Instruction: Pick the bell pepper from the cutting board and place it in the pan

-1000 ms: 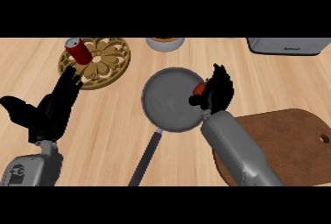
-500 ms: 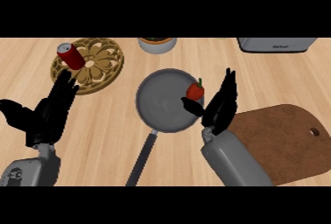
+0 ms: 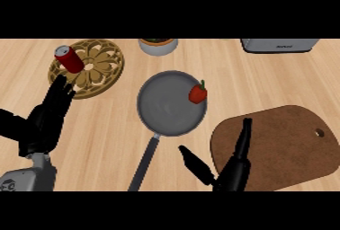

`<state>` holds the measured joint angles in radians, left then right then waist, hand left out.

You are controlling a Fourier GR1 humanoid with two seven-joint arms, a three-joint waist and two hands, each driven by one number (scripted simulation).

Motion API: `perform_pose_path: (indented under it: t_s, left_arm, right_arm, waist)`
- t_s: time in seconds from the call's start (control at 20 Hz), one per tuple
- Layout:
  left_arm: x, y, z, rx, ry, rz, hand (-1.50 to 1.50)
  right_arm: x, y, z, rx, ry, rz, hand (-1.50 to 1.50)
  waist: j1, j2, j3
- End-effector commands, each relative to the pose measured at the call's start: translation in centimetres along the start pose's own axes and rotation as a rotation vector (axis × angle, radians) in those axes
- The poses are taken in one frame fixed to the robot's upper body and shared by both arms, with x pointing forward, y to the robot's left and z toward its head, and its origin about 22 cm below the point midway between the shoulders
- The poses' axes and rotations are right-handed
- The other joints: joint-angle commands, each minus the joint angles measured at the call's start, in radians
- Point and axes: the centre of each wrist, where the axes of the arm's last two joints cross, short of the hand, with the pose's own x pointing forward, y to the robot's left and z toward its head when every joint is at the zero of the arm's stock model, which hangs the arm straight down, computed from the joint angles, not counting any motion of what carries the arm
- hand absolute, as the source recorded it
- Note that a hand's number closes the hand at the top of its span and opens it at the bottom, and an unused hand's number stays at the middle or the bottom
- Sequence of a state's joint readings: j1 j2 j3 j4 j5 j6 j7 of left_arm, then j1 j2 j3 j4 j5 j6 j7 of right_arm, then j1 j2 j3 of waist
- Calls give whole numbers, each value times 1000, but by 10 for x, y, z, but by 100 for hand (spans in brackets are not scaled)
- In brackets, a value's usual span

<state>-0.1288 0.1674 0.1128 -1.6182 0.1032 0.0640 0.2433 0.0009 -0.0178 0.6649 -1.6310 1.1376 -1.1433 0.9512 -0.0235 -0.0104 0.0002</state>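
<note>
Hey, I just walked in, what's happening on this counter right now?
A red bell pepper lies in the grey pan, against its right rim. The right robot hand is open and holds nothing, low in the view beside the brown cutting board, which has nothing on it. The left robot hand rests open at the left. Farther back, a red can stands on a round wooden trivet.

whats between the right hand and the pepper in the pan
In the head view, only bare counter and the pan's rim lie between the open right hand and the pepper; the cutting board sits off to the side.
</note>
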Motion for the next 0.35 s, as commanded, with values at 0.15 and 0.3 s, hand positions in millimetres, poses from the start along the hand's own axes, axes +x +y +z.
perform_pose_path:
  t_s: [0.15, 0.3]
  left_arm:
    - [21, 5, -13, -9, -18, 3, 0]
    - [15, -10, 0, -18, -3, 3, 0]
  right_arm:
    - [-4, -47, 52, -78, -1, -53, -150]
    - [0, -60, 58, -48, 0, -29, -150]
  waist:
    - [11, 8, 0]
    - [17, 8, 0]
